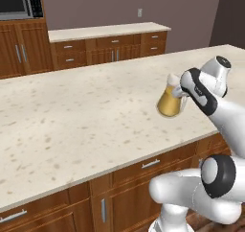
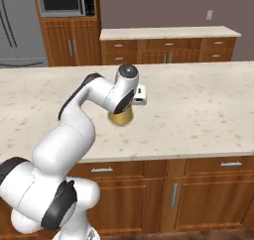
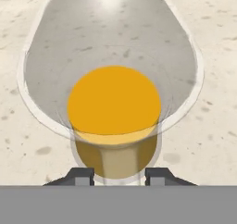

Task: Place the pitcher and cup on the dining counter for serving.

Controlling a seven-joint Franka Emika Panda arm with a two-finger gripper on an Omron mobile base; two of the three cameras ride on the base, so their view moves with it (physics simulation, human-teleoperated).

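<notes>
The gripper [image 1: 180, 90] is clenching the handle of the pitcher [image 1: 169, 101] — jaws closed on the glass, one tip either side in the hand view; the carafe is hanging tilted over the dining counter [image 1: 72, 121], near its front edge; whether its base is touching the stone I cannot tell — setting it down and releasing seem left, then the cup.
</notes>
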